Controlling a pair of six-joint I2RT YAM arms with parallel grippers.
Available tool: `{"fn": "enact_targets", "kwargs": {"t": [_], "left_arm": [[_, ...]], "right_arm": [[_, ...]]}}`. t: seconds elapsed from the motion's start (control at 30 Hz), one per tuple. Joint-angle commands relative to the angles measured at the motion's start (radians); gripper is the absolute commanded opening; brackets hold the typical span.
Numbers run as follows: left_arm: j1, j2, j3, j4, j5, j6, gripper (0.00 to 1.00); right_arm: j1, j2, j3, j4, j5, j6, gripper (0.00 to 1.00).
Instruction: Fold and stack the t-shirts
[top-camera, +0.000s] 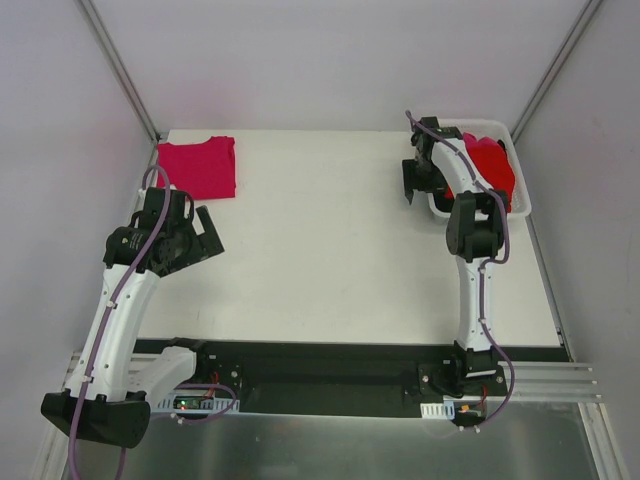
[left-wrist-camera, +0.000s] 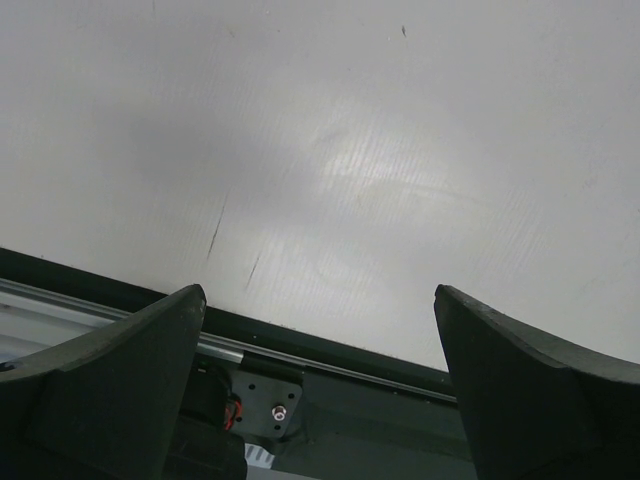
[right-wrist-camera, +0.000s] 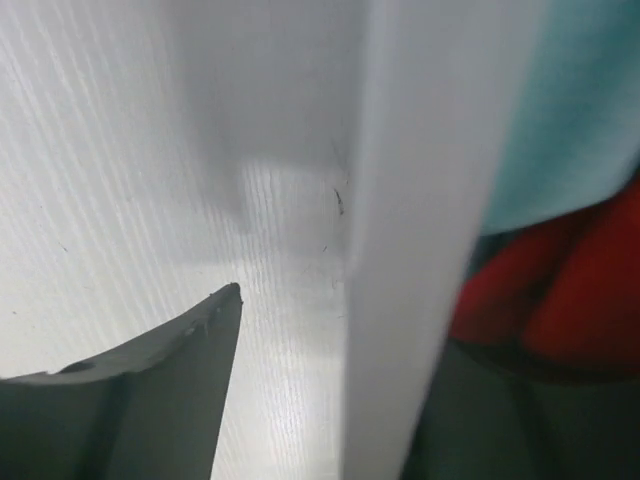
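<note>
Hovering the right gripper (top-camera: 411, 192), jaws apart, at the basket (top-camera: 521, 200) wall, we target its red t-shirt (top-camera: 492, 165); the left gripper (top-camera: 208, 235) idles, jaws apart.

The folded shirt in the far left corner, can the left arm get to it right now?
Probably yes: the left gripper is open, with bare table between it and the folded shirt.

Bright, even light falls from above on the white tabletop (top-camera: 340, 260); shadows are faint and soft. The left wrist view shows a pale glare patch mid-tabletop. The right wrist view is heavily blurred, with the basket wall (right-wrist-camera: 420, 250) and red shirt (right-wrist-camera: 575, 290) out of focus.
</note>
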Motion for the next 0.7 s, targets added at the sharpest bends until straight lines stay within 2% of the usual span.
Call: {"fn": "enact_targets", "kwargs": {"t": [0.0,0.07,0.67], "left_arm": [[-0.012,0.003,0.029,-0.023,-0.021,-0.015,0.99],[-0.012,0.007,0.023,-0.023,-0.021,-0.015,0.99],[-0.021,0.004,-0.011,-0.012,-0.024,-0.020,0.99]], "right_arm": [[-0.004,-0.001,-0.020,-0.076,-0.020,0.019,0.71],[-0.007,-0.031,-0.008,-0.079,0.002,0.011,0.82],[0.012,-0.214,0.083,-0.116,0.080,0.008,0.81]]}}
